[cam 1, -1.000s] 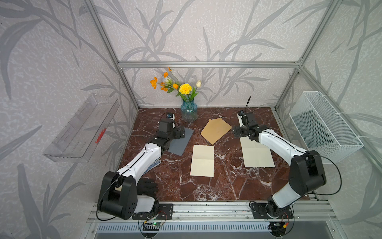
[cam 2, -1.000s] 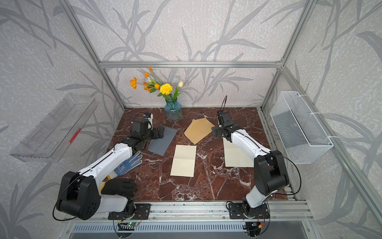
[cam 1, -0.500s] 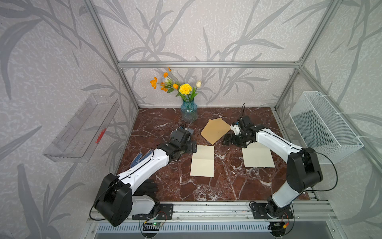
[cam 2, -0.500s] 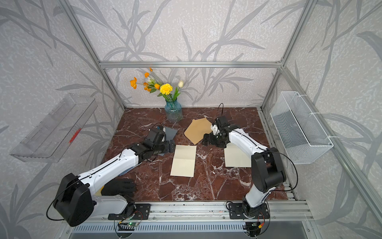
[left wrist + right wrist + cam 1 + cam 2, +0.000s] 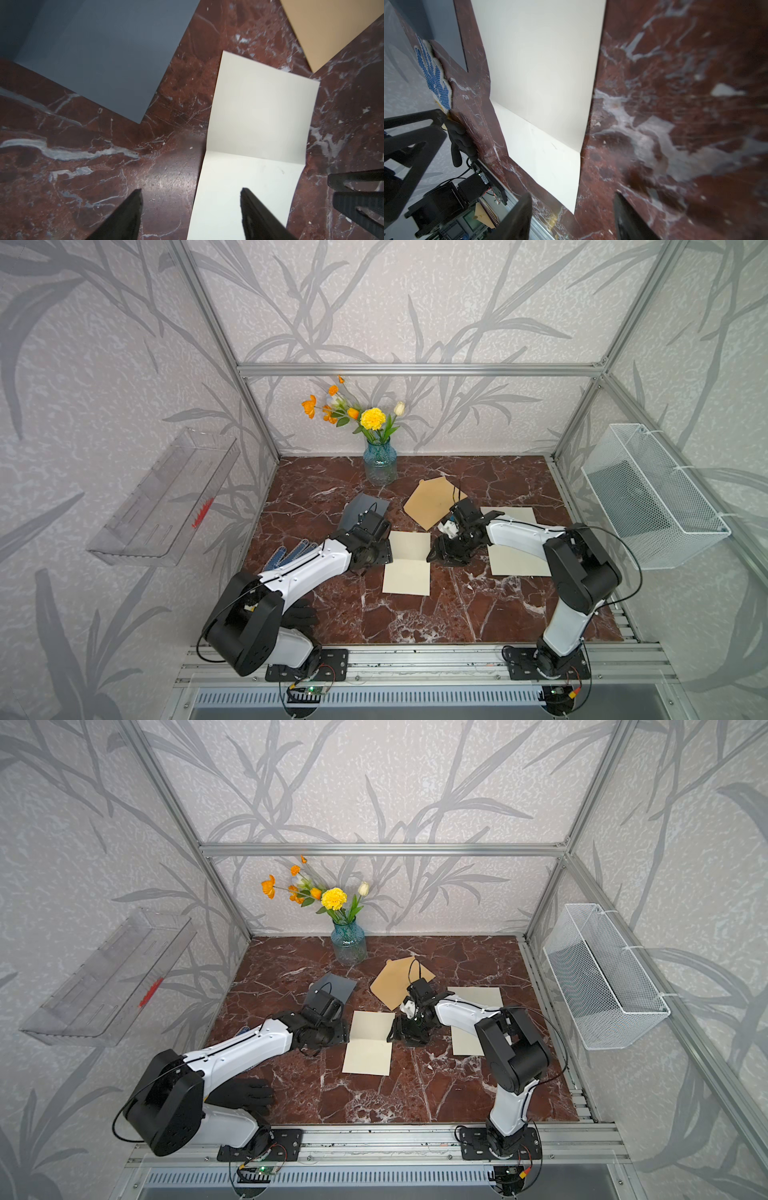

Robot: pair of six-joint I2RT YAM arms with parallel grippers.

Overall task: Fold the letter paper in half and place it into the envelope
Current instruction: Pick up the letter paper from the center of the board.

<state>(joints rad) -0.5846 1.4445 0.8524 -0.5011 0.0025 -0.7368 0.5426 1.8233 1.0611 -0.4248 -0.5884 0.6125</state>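
Letter paper (image 5: 407, 563) cream; flat, unfolded; crease across middle

In both top views the letter paper (image 5: 407, 563) lies on the table (image 5: 415, 622) in the middle of the frame. The left gripper (image 5: 190, 190) is at its left edge. The right gripper (image 5: 572, 194) is at its right edge. The envelope (image 5: 430, 502) lies just above the paper. The vase (image 5: 380, 466) stands higher up, by the back wall. A flat card (image 5: 363, 508) lies up and left of the paper. Another sheet (image 5: 517, 547) lies to the right, partly under the right arm. The upper glove (image 5: 291, 553) and the lower glove (image 5: 301, 614) lie at the left, partly under the left arm. A tray (image 5: 166, 497) hangs on the left wall and a basket (image 5: 652, 497) on the right wall.
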